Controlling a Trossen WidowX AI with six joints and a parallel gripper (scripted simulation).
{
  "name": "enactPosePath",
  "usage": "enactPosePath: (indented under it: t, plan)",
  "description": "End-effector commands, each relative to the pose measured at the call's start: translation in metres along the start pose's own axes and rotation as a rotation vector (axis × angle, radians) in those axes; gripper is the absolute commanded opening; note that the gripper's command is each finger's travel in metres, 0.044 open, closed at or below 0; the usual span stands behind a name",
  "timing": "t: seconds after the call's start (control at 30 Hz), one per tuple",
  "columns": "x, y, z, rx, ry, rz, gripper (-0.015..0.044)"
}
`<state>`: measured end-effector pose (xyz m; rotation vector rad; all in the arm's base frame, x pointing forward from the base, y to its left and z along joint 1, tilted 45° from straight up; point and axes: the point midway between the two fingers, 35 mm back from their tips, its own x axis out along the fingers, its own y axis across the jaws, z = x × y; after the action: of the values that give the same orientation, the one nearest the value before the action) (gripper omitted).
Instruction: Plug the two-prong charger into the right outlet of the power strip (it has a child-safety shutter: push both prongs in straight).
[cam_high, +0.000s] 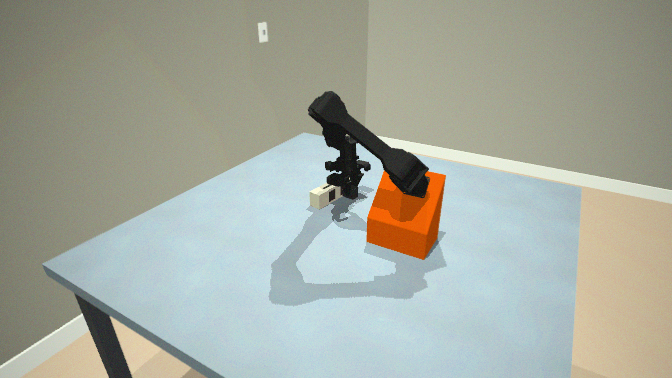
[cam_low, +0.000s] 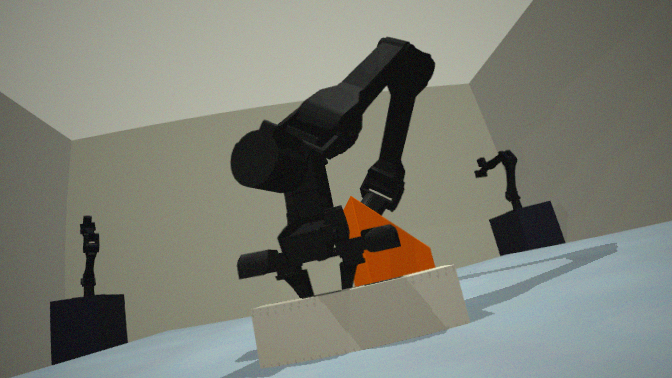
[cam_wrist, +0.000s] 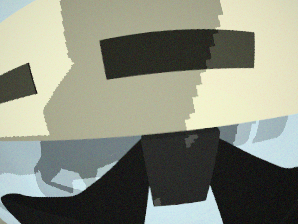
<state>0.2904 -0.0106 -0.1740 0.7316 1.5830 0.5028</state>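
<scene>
The cream power strip (cam_high: 316, 199) (cam_low: 390, 315) (cam_wrist: 150, 112) lies on the table with dark bars on its top. My gripper (cam_high: 351, 193) (cam_low: 327, 290) (cam_wrist: 173, 140) points down beside the strip's long side facing the orange base. It is shut on the dark charger (cam_wrist: 178, 175), one finger on each side. In the wrist view the charger's front end meets the strip's edge with no visible gap, roughly in line with the longer-showing dark bar (cam_wrist: 155, 55); another bar (cam_wrist: 17, 82) shows at the left. The prongs and the outlet holes are hidden, so seating depth cannot be seen.
The orange block (cam_high: 397, 231) (cam_low: 390, 257) under the arm's base stands close to the strip. The table (cam_high: 175, 240) (cam_low: 575, 300) carries the arm's shadow. Two dark pedestals (cam_low: 90, 327) (cam_low: 530, 230) with small arms show in the background.
</scene>
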Motion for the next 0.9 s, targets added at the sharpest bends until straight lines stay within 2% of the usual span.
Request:
enactPosePath:
  t: [0.0, 0.87]
  plan:
    - [-0.0007, 0.0007, 0.0028, 0.003, -0.005, 0.005, 0.0]
    - [-0.0012, 0.0007, 0.0106, 0.002, -0.005, 0.005, 0.0]
